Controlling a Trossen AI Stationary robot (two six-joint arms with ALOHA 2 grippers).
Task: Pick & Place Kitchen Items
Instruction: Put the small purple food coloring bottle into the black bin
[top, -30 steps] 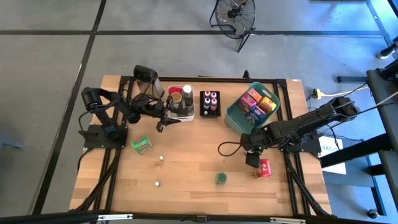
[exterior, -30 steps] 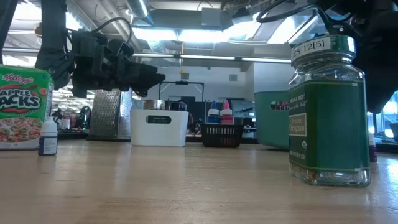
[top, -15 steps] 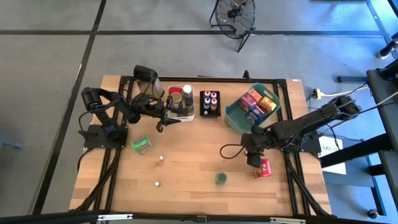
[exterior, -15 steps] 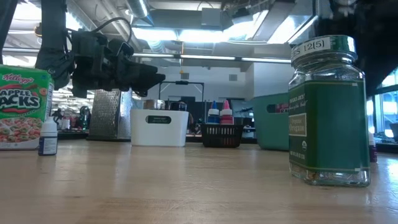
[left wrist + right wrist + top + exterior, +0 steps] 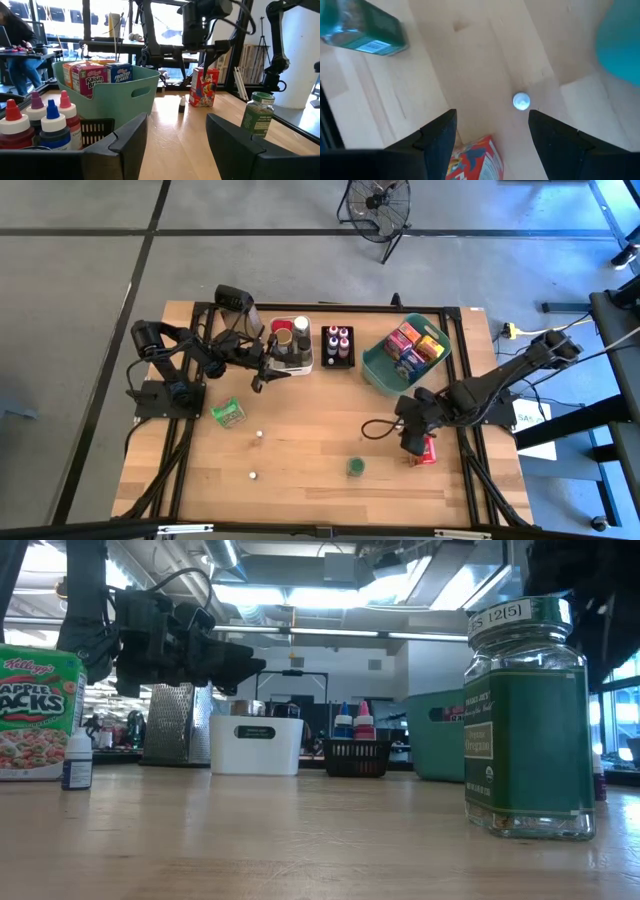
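My right gripper (image 5: 411,437) hangs open above the table's right side, fingers pointing down, holding nothing. Below it stand a red cereal box (image 5: 475,157) and a small white-capped bottle (image 5: 521,101), both upright on the wood. A green spice jar (image 5: 355,467) stands nearer the front edge. My left gripper (image 5: 177,120) is open and level beside the white bin (image 5: 290,345), touching nothing. A green Apple Jacks box (image 5: 228,412) and two tiny bottles (image 5: 258,434) rest on the table's left half. Several cereal boxes (image 5: 92,77) sit in the teal basket (image 5: 375,365).
A black tray (image 5: 338,345) with coloured dropper bottles stands at the back, between the white bin and the teal basket. A metal grater (image 5: 170,725) stands beside the bin. Bare wood lies across the table's middle and front.
My right gripper has risen and drifted a little toward the table's right edge, over the red box, while rolling about its wrist. Nothing on the table has moved.
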